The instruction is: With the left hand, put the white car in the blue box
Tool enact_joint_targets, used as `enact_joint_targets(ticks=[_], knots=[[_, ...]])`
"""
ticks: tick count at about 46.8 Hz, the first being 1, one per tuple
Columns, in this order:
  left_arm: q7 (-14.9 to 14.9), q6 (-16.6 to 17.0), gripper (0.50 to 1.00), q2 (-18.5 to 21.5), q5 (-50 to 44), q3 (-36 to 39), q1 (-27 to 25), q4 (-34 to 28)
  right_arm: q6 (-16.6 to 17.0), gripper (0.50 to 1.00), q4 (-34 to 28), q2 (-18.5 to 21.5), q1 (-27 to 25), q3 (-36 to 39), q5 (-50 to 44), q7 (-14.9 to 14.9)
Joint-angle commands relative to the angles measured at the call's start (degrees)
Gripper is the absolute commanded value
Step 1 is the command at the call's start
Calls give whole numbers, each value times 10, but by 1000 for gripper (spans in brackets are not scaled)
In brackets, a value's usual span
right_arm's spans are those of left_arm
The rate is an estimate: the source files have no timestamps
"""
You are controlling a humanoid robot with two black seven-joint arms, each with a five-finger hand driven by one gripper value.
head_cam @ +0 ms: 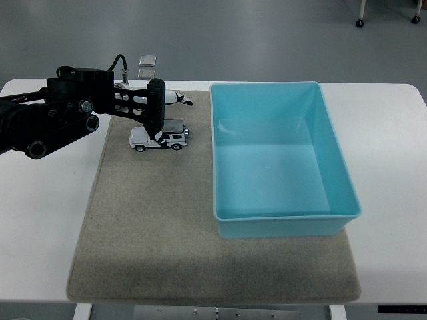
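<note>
The white toy car [172,139] stands on the grey mat [153,227] at its back left, side-on, just left of the blue box [287,217]. My left hand [159,115] reaches in from the left and hovers right over the car. One black finger [156,113] hangs down across the car's near side. The black-tipped fingers [179,100] stretch out behind the car, spread. The hand is open and the car rests on the mat. The blue box is an open, empty tub. My right hand is out of view.
The mat covers most of the white table [47,220]. Two small grey squares [147,65] show beyond the table's far edge. The box's left wall [214,153] stands close to the car's rear.
</note>
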Motion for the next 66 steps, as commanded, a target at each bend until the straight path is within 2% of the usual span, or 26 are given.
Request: enact_joint_targets(ticks=[1,3,5,9,15,18,23,25,44,66], knots=[[3,2,977,-1,16,-1,1,0,0,936,0,0,0,0,0,0],[5,3,960,-1,17,-1,1,0,0,936,0,0,0,0,1,0],[4,3,922,-2,16,-2,0,0,0,936,0,0,0,0,0,0],[5,4,821,-2,16,-1,0,-1,0,936,0,0,0,0,0,0],[5,8,716,-2,16,-1,1,-1,0,936,0,0,0,0,0,0],[5,13,632,-2,17,-1,2,0,0,936,0,0,0,0,0,0],[5,16,523,-2,18,-1,1,-1,0,936,0,0,0,0,0,0],[5,16,501,-2,20,-1,0,0,0,936,1,0,0,0,1,0],[5,16,500,-2,23,-7,-5,0,0,936,0,0,0,0,0,0],[4,15,500,-3,12,-38,-62,0,0,936,1,0,0,0,0,0]])
